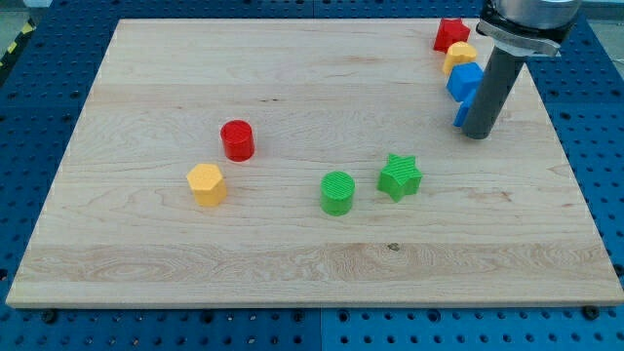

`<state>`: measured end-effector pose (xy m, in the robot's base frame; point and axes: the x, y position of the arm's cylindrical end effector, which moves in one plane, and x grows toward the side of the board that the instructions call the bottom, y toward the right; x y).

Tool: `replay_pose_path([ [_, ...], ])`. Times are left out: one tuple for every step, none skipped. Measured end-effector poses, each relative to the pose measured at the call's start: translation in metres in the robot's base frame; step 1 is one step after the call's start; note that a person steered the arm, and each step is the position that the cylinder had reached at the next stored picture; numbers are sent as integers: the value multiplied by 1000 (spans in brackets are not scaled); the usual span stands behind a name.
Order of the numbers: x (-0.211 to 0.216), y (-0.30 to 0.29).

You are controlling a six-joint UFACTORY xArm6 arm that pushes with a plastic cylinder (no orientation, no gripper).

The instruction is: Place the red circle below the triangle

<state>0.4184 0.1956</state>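
Observation:
The red circle [237, 139] stands left of the board's middle. My tip [475, 135] rests on the board far to its right, near the right edge. A small blue block [459, 114] shows just left of the rod, touching it and partly hidden, so its shape is unclear. Above it lie a blue block [465, 80], a yellow block [460, 56] and a red star [451, 34] in a tight column. I cannot make out a clear triangle shape.
A yellow hexagon [207, 183] sits just below-left of the red circle. A green circle [337, 192] and a green star [400, 176] lie near the board's middle. The wooden board [146, 283] rests on a blue perforated table.

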Motion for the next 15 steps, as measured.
replay_pose_path([
  [0, -47],
  [-3, -112],
  [-16, -174],
  [-17, -254],
  [-14, -336],
  [4, -355],
  [15, -355],
  [15, -343],
  [15, -312],
  [15, -275],
  [15, -235],
  [34, -226],
  [48, -205],
  [49, -173],
  [55, -143],
])
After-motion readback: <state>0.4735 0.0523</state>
